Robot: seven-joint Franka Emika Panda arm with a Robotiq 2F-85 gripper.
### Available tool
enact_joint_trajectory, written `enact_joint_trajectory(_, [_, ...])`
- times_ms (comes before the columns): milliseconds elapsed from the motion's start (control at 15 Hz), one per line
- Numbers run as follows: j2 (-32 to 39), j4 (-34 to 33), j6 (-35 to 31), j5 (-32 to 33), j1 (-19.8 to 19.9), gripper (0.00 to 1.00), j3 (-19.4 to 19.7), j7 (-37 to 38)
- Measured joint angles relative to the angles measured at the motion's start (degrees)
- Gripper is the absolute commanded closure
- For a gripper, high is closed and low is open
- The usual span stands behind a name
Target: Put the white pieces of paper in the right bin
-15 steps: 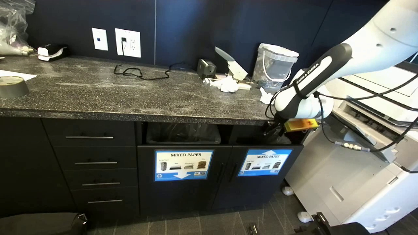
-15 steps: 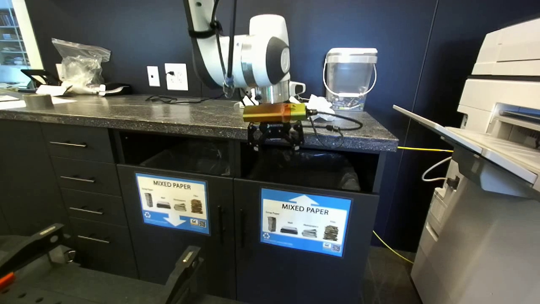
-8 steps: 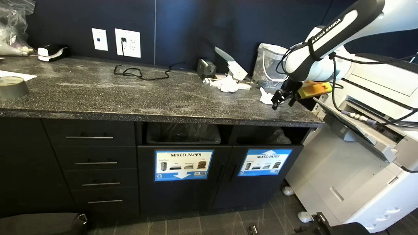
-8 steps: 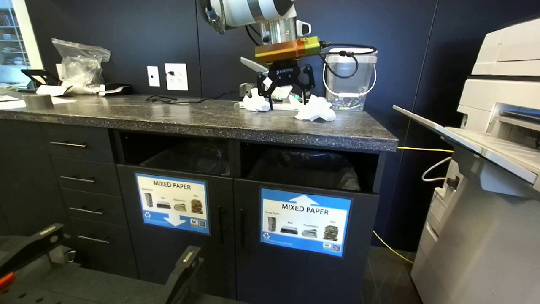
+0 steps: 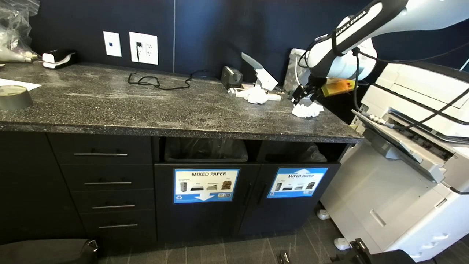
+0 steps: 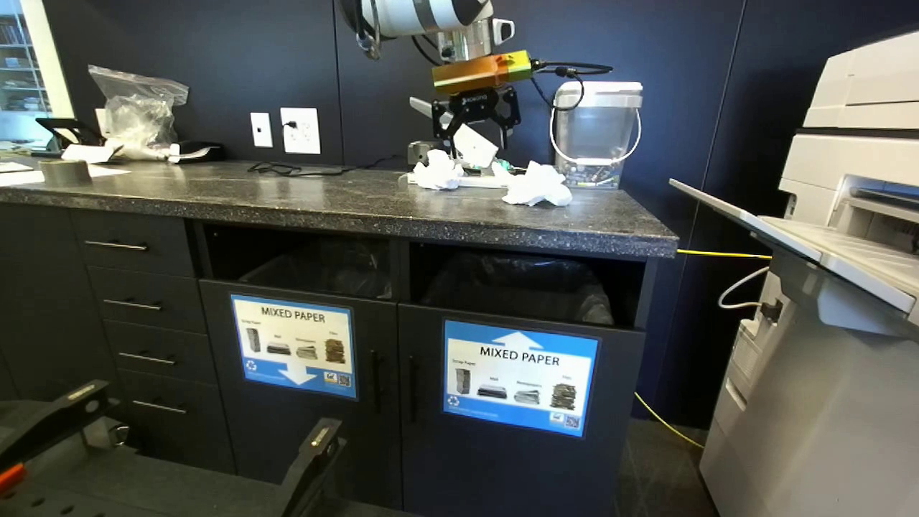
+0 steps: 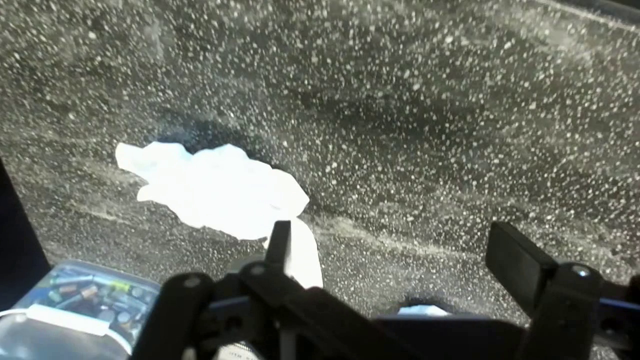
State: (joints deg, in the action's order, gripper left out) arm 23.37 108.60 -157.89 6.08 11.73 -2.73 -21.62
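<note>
Aloft, gripper (image 6: 477,146) hung upper-centre in an exterior view, jaws spread wide | one paper wad (image 6: 439,172) lay above centre on the counter (image 6: 273,190), second wad (image 6: 537,185) rightward | right bin (image 6: 517,287) sat below centre

The gripper (image 6: 479,148) went from the mouth of the right bin (image 6: 517,293), a second earlier, to a place above the counter (image 6: 323,190), climbing toward 12 o'clock in both exterior views; over the last half second it shifted toward 11 o'clock. That uncovered the right bin and brought a wad (image 5: 309,110), partly hidden earlier, into nearly full sight, leaving it at 5 o'clock from the gripper in an exterior view. There the arm (image 5: 325,57) came to cover the bucket (image 5: 292,71) on its 3 o'clock side.
</note>
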Motion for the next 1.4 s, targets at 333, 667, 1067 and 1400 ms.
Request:
enact_joint_trajectory(333, [9.2, -11.3, -0.6, -3.3, 0.6, 0.00, -3.6, -4.0])
enact_joint_trajectory(667, [18.0, -23.6, -0.8, -4.4, 1.9, 0.00, -8.0, -7.8])
enact_joint_trajectory(1067, [27.6, -36.3, 0.7, -6.3, 2.9, 0.00, -14.2, -11.3])
enact_joint_trajectory(1400, [34.9, -45.3, 2.7, -7.7, 2.4, 0.00, -17.1, -14.0])
